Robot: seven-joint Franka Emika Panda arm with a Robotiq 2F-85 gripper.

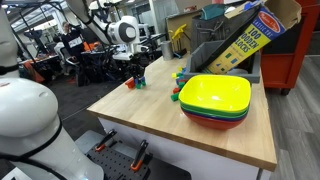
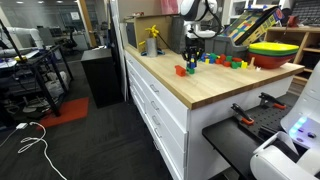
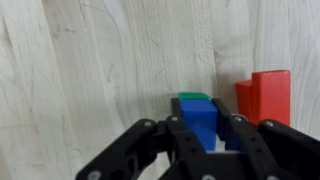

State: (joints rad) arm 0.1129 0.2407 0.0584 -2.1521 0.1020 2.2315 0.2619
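Note:
In the wrist view my gripper (image 3: 208, 112) is shut on a blue block (image 3: 200, 122), one black finger on each side of it. A green block (image 3: 193, 98) shows just past the blue one's far edge; I cannot tell whether they touch. A red block (image 3: 265, 95) stands on the wooden tabletop (image 3: 90, 60) to the right, apart from the fingers. In both exterior views the gripper (image 1: 138, 72) (image 2: 193, 58) hangs low over the table's far end, with the red block (image 1: 129, 84) (image 2: 181, 70) beside it.
A stack of bowls with a yellow one on top (image 1: 215, 95) (image 2: 275, 50) stands on the table. Several small coloured blocks (image 1: 178, 92) (image 2: 225, 62) lie between it and the gripper. A tilted block box (image 1: 245, 40) rests behind. A yellow object (image 2: 152, 40) stands at the back.

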